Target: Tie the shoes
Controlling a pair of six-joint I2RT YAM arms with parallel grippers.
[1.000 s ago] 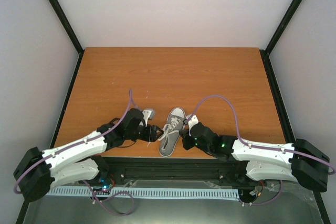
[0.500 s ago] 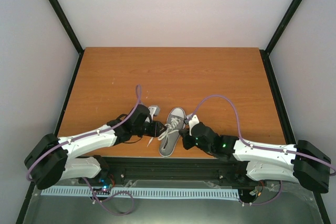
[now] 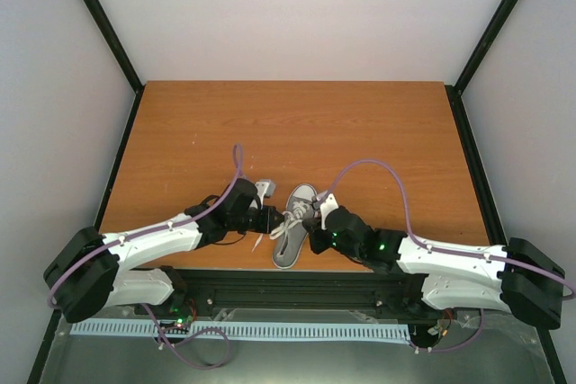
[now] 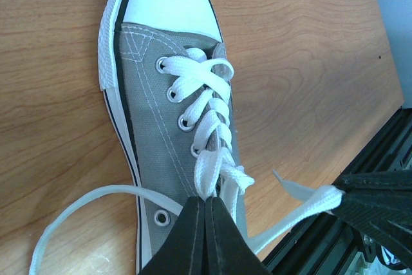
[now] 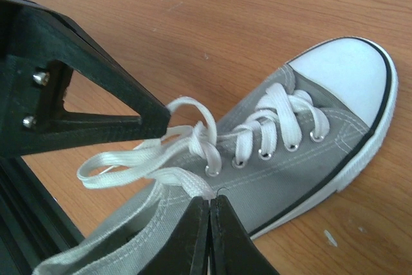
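Observation:
The grey canvas sneaker (image 3: 297, 222) with a white toe cap lies near the table's front edge, toe pointing away. It shows in the left wrist view (image 4: 151, 127) and the right wrist view (image 5: 309, 165). Its white laces (image 4: 207, 98) are crossed at the top eyelets, with loose ends trailing off both sides. My left gripper (image 3: 274, 219) is at the shoe's left side, shut on a lace strand (image 4: 207, 172) over the tongue. My right gripper (image 3: 314, 232) is at the shoe's right side, shut on another lace strand (image 5: 183, 181) by the upper eyelet.
The wooden table (image 3: 297, 132) ends just behind the shoe's heel at a black frame rail (image 3: 288, 281). The rail also shows in the left wrist view (image 4: 322, 252). The two grippers are close together over the shoe.
My left gripper has moved right, up to the shoe, and now holds a lace over the tongue. My right gripper has shifted slightly left and away with its lace.

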